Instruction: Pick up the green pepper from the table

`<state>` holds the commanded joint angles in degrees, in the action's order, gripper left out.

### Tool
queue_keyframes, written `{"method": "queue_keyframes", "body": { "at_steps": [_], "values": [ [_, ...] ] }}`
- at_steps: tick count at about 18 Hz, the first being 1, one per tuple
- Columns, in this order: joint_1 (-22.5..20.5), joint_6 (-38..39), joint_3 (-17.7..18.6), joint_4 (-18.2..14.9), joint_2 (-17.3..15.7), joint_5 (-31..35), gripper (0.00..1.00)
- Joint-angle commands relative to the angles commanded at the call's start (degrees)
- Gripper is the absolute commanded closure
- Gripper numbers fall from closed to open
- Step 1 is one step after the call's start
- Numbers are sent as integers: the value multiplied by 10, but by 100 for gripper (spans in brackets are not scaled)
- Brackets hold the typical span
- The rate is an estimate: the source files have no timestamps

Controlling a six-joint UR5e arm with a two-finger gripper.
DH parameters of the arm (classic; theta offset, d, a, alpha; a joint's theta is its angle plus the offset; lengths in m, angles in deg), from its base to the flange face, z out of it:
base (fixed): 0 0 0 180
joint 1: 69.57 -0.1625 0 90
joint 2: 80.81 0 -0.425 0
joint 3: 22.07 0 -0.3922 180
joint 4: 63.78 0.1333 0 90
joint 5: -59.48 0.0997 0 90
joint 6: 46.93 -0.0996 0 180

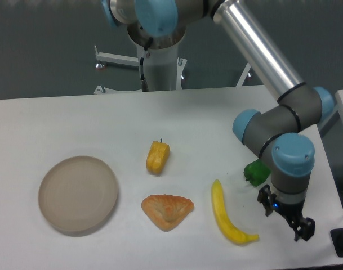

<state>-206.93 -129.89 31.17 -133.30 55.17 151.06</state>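
Counter point(58, 121): carries all the items.
Pincer point(302, 229): lower right of frame, holding nothing; fingers apart or together, I cannot tell.
Green pepper point(255, 172): right of centre, partly behind the arm, resting on the counter.
Progress: grasp and lift both remain.

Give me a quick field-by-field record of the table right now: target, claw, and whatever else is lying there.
target: green pepper, on the table, right side, partly hidden behind the arm's wrist
claw: near the table's front right edge, in front of the pepper, holding nothing; open or shut cannot be told
contact with target: none visible
banana: left of the claw, lying on the table
yellow pepper: centre of the table
pastry: in front of the yellow pepper
plate: left side, nothing on it
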Motion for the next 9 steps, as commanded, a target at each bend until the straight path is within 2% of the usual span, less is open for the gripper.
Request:
{"method": "queue_keyframes", "body": {
  "at_steps": [2,6,9],
  "values": [
    [-12,-2,27,-7,-22,-1,0],
    [-33,-10,64,-44,-55,-17,0],
    [-49,-18,102,-46,-76,-18,0]
  ]
}}
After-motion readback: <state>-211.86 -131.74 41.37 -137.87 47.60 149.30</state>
